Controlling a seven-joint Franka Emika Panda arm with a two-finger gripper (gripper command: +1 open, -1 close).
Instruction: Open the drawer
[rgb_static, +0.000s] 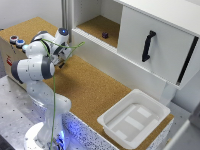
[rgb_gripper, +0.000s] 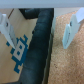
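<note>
Over the cork bench, at nine o'clock in the exterior view, the fingers stand wide apart, holding nothing — only a black hose between them. Cabinet door handle sits at two o'clock, well apart; the long reach risks snagging the green cable. White tray lies at five o'clock.

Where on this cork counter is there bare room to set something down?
The widest bare patch of cork counter lies between the arm and the white bin, along the cabinet front. The open shelf is bare except for a small dark object. It is crowded around the arm and claw.
</note>
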